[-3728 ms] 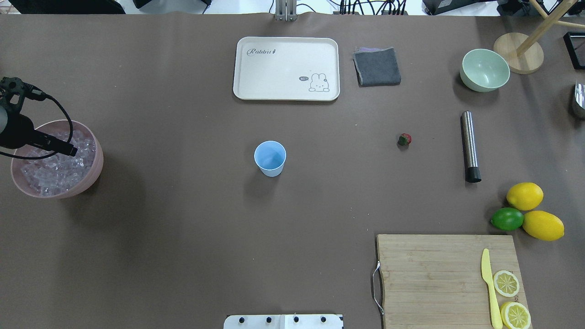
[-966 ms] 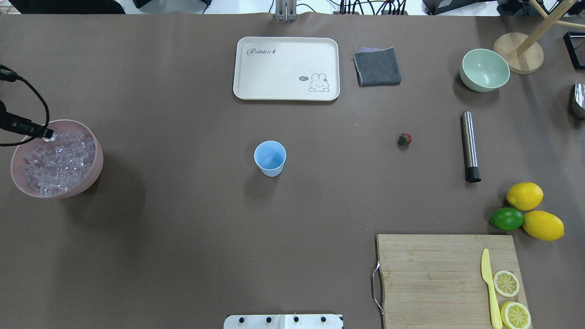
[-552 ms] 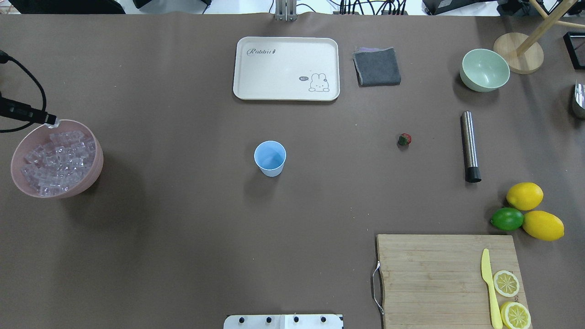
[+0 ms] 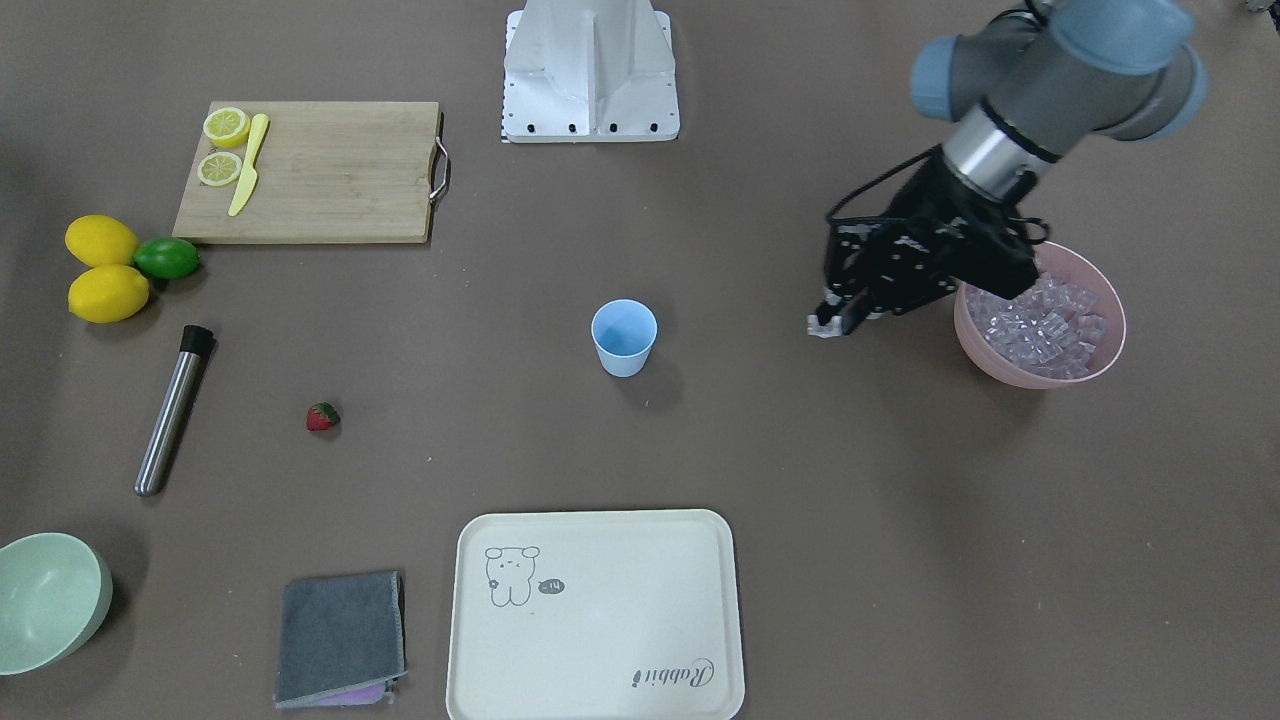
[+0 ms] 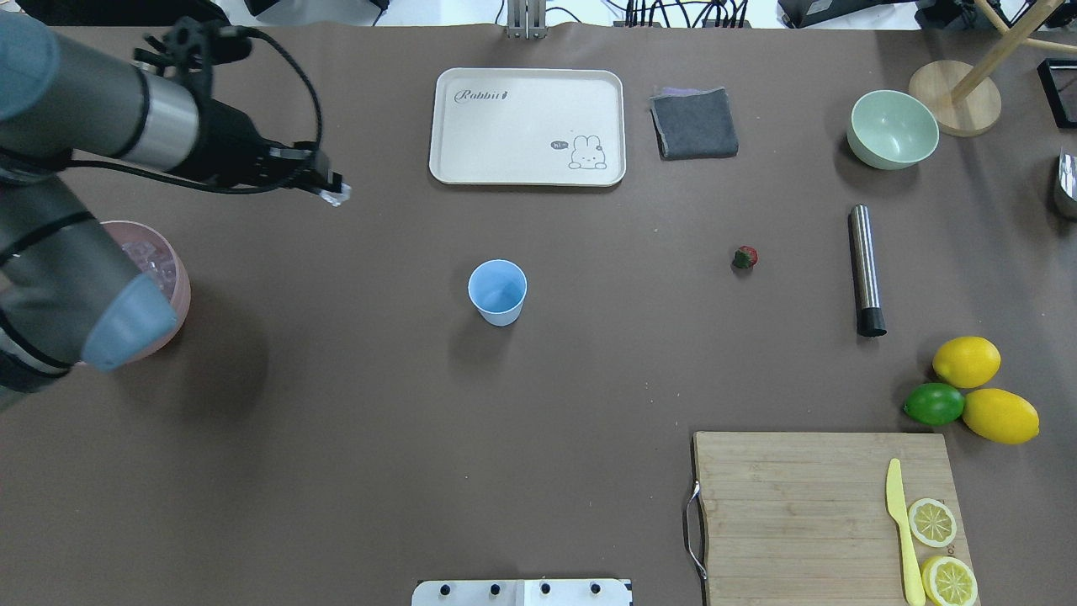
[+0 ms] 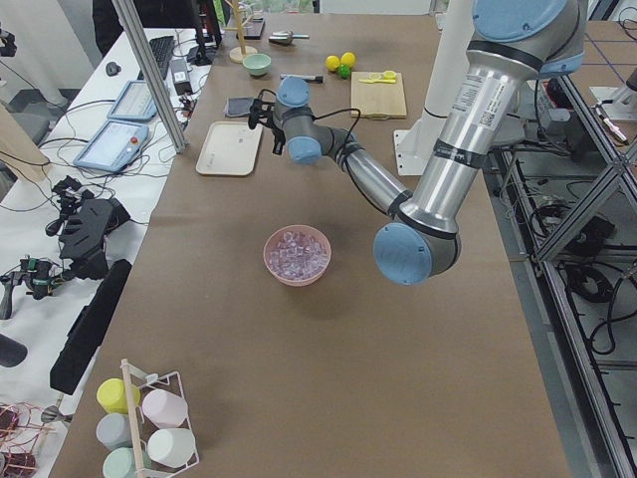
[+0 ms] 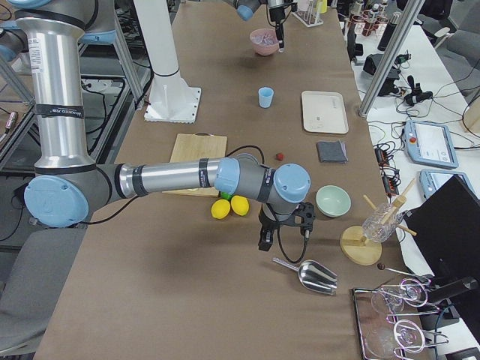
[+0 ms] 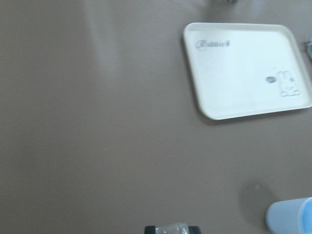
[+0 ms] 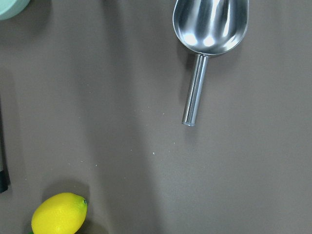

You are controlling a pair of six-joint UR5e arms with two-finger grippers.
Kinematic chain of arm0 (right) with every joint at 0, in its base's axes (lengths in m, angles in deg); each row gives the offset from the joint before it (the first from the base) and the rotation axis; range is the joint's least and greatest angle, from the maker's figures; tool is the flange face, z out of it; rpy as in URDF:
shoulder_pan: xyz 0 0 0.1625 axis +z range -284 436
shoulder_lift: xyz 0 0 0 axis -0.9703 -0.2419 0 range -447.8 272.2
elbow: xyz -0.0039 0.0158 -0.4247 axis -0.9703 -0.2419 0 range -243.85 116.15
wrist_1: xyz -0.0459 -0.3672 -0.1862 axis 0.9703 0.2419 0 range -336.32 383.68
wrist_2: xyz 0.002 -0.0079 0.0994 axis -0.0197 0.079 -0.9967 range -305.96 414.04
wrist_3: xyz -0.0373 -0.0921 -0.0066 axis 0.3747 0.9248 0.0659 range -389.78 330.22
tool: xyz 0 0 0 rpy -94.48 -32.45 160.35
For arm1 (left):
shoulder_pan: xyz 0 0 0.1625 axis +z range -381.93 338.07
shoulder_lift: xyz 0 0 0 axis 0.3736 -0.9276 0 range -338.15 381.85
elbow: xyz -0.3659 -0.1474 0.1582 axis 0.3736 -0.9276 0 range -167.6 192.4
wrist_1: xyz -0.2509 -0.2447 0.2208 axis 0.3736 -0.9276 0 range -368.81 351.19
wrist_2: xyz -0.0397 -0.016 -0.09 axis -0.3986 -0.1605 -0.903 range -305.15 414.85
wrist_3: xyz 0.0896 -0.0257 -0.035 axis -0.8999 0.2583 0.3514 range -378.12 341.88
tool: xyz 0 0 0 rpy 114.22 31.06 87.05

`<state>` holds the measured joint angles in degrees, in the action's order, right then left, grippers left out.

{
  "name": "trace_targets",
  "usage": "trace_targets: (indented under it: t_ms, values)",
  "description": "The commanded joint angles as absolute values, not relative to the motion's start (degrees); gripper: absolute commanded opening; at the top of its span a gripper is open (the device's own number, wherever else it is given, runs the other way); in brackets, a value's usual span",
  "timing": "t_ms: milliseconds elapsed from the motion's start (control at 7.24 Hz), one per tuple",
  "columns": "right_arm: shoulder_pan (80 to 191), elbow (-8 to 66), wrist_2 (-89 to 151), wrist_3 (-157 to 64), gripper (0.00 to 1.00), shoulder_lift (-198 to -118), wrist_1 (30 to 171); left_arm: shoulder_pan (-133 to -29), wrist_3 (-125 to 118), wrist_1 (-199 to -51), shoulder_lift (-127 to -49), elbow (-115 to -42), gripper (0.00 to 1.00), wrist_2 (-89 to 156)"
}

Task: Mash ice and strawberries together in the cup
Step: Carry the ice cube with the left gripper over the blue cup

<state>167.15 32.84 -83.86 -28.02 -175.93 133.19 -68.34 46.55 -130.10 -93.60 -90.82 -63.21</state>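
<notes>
The light-blue cup (image 5: pixel 497 290) stands upright and empty mid-table; it also shows in the front view (image 4: pixel 624 337). My left gripper (image 5: pixel 335 195) is shut on one clear ice cube (image 8: pixel 170 228) and hangs above the table between the pink bowl (image 4: pixel 1020 375) and the cup, to the cup's left and farther back. More ice (image 4: pixel 1040 318) fills that bowl. The strawberry (image 5: pixel 745 257) lies on the table right of the cup. My right gripper (image 7: pixel 264 241) hovers at the far right end by the lemons; it is open.
A steel muddler (image 5: pixel 865 269) lies right of the strawberry. A cream tray (image 5: pixel 527 126), grey cloth (image 5: pixel 694 123) and pale green bowl (image 5: pixel 893 128) sit at the back. A cutting board (image 5: pixel 799 505) with knife and lemon slices is front right. A metal scoop (image 9: pixel 209 24) lies below the right wrist.
My left gripper has lifted an ice cube out of the pink bowl and swung right and back toward the cup. Nothing else has moved.
</notes>
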Motion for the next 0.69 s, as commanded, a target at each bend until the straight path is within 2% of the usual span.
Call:
trace_targets:
  t_ms: [0,552]
  values:
    - [167.1,32.7,-83.9,-28.0,1.0,-175.8,133.2,-56.0,49.7,-130.1,-98.9,-87.5,0.0,-49.1]
    - [167.1,32.8,-83.9,-28.0,1.0,-176.0,133.2,-53.9,53.0,-130.2,-102.6,-83.6,0.0,-46.9]
